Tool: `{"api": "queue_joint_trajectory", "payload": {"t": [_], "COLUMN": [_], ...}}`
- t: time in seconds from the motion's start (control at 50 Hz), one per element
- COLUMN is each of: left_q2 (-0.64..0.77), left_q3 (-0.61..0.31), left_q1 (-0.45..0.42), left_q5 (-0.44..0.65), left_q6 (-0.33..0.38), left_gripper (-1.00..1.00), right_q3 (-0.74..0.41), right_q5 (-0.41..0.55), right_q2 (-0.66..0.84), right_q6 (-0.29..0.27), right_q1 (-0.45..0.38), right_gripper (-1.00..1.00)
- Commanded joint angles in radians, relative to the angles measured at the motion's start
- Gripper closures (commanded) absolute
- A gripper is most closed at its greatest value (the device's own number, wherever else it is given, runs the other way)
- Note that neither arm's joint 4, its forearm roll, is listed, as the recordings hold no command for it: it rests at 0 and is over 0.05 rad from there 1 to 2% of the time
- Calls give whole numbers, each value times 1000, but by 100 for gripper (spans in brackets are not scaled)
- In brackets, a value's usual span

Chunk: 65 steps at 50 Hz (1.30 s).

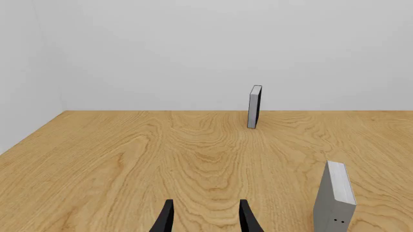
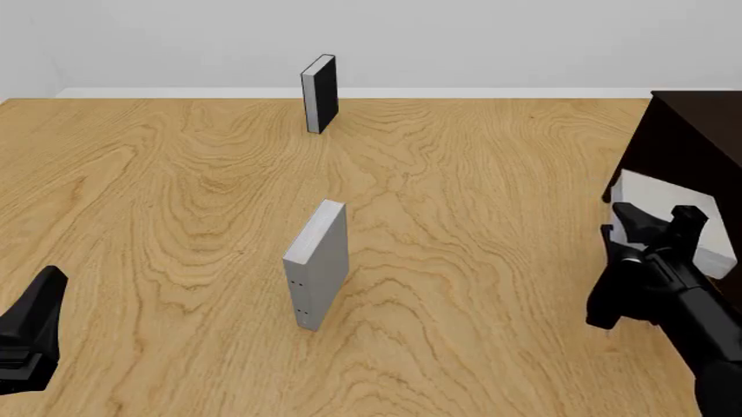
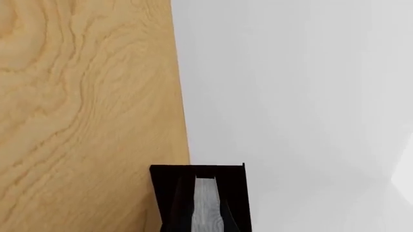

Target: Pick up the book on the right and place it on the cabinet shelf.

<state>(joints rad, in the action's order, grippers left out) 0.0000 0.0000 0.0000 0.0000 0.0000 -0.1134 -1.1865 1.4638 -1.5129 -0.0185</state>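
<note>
Left gripper (image 2: 33,326) sits low near the near-left corner of the table (image 2: 174,217); in the left wrist view its two dark fingers (image 1: 166,218) are spread with bare wood between them, pinching nothing; further right, around the middle of the worktop, a grey book (image 2: 316,265) stands upright on end, tiny dark dots low on its narrow face, touching nothing else; the same grey book (image 1: 335,198) shows in the left wrist view beside the fingers, apart from them; near the far edge, slightly left of centre, a black-covered book (image 2: 320,93) with white pages stands upright, well apart from the grey one; at the right edge the very dark cabinet (image 2: 690,139) rises as a big block; the book (image 2: 649,195), pale white, sits at the cabinet's open front, partly hidden by the arm, so cannot tell if it rests on the cabinet shelf; right gripper (image 2: 655,224) is up against it; the right wrist view shows the right gripper's dark fingers (image 3: 169,205) pressed against a slim pale slab (image 3: 205,205) on both sides, pinching the book; table edge and blank wall fill the remainder of that view.
</note>
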Motion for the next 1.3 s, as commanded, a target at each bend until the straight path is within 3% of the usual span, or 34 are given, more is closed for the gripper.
{"api": "queue_joint_trajectory", "payload": {"t": [0.02,0.14,0.34,1.0,1.04,1.3], "left_q2": [0,0,0,0,0,0], "left_q3": [0,0,0,0,0,0], "left_q1": [0,0,0,0,0,0], "left_q5": [0,0,0,0,0,0], "left_q6": [0,0,0,0,0,0], "left_gripper": [-100,-100,-100,-100,-100,-100], "right_q3": [-34,-44,-69,-167,-174,-213], "right_q5": [-30,-31,-19,-30,-33,-33], "right_q2": [46,69,90,198,207,258], "right_q6": [16,10,44,-20,-43,-35], "right_q1": [25,44,57,120,130,138], "right_gripper": [100,100,100,100,100,100]}}
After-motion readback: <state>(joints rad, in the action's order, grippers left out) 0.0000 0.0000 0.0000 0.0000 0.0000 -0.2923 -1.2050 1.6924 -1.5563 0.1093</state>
